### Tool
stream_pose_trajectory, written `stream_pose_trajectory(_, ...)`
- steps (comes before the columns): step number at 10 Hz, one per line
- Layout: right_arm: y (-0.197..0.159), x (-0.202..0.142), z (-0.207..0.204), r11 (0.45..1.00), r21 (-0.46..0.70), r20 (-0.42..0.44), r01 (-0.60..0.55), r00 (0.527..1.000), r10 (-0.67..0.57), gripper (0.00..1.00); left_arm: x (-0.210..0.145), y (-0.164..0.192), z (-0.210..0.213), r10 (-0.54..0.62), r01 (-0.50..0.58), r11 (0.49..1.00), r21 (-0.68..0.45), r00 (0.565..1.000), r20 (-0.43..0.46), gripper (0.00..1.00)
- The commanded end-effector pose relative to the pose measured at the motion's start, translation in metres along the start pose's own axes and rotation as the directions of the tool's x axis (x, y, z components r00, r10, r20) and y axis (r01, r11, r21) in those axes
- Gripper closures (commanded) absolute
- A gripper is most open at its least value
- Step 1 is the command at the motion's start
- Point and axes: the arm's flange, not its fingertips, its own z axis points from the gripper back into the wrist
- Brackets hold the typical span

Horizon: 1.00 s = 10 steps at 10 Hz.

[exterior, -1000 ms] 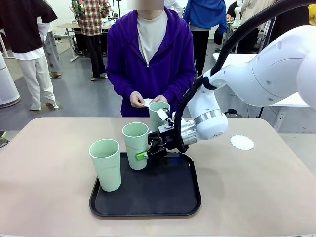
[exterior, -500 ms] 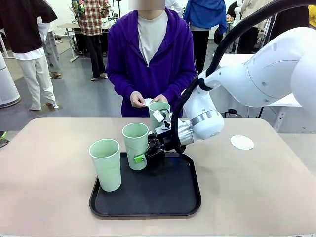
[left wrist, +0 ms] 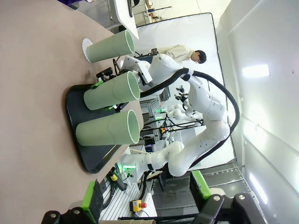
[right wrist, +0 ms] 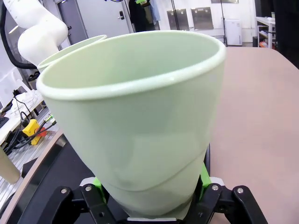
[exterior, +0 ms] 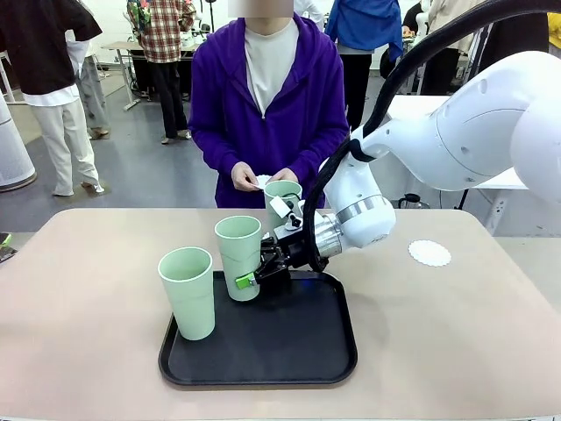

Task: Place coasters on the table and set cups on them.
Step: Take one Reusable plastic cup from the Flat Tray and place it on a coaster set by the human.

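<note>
On the robot's left, the left end effector (left wrist: 145, 198) stood released. On the black tray (exterior: 294, 344), one cup (exterior: 187, 294) stood free; the right end effector (exterior: 252, 277) was clenched on the middle cup (exterior: 238, 250). Pick-up judged in hand; the next move calls for carriage rightward onto the coaster (exterior: 429, 253) on the worktop (exterior: 88, 307).

My right arm (exterior: 456, 132): glossy white shells, silver wrist ring, thick black cable. Right pincer (exterior: 250, 278) black, green pads.
</note>
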Motion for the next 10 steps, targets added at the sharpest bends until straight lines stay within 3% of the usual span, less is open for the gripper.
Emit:
stream_pose_trajectory(1,0.002,0.001,0.0,1.0,-0.009,-0.017,-0.007,1.0,0.007,1.0,-0.001,-0.002,0.002,-0.014,0.014,1.0,-0.014,1.0,0.004,0.0)
stream_pose_trajectory(3,0.025,0.013,0.008,0.997,-0.07,-0.013,0.031,0.999,-0.032,1.0,-0.001,-0.002,0.002,-0.014,0.014,1.0,-0.014,1.0,0.004,0.0)
stream_pose_trajectory(6,0.091,0.054,0.049,0.986,-0.162,-0.023,0.032,0.999,-0.036,1.0,-0.001,-0.002,0.002,-0.014,0.014,1.0,-0.014,1.0,0.004,0.0)
stream_pose_trajectory(10,0.167,0.097,0.119,0.955,-0.294,0.073,0.027,0.997,-0.006,1.0,-0.001,-0.002,0.002,-0.014,0.014,1.0,-0.014,1.0,0.004,0.0)
